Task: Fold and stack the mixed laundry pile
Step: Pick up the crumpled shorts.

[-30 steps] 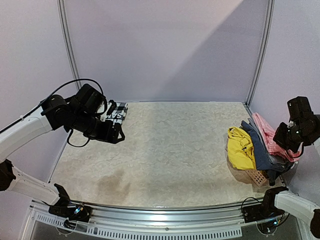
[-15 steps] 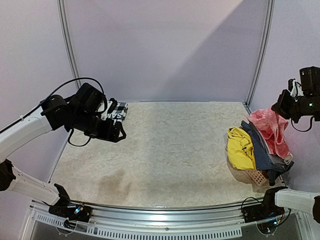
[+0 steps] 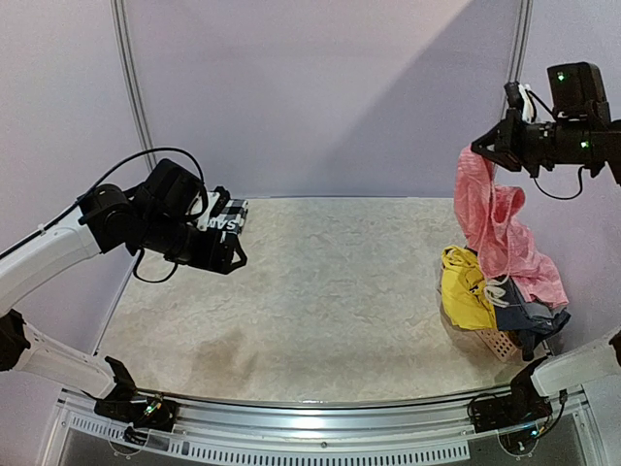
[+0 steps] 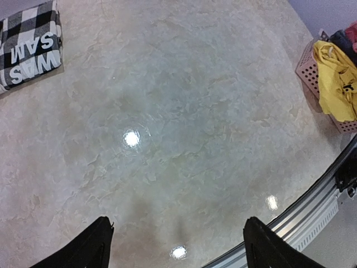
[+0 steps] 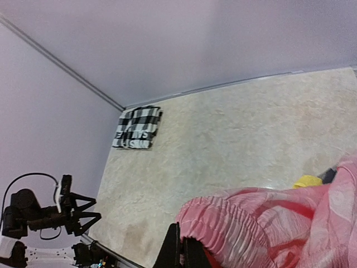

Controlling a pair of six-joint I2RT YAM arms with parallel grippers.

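Note:
My right gripper is high at the right, shut on the gathered edge of the pink garment, which hangs down onto the pile; it also fills the lower right of the right wrist view. The yellow garment and the blue-grey one lie over the salmon basket. The folded black-and-white checked shirt lies at the far left; it shows in the left wrist view too. My left gripper is open and empty above the table, near the checked shirt.
The salmon basket stands at the table's right front corner, near the metal front rail. Purple walls with metal uprights close the back and sides.
My right gripper has risen from beside the pile and moved left, lifting the pink garment high above the basket. The left arm has barely moved.

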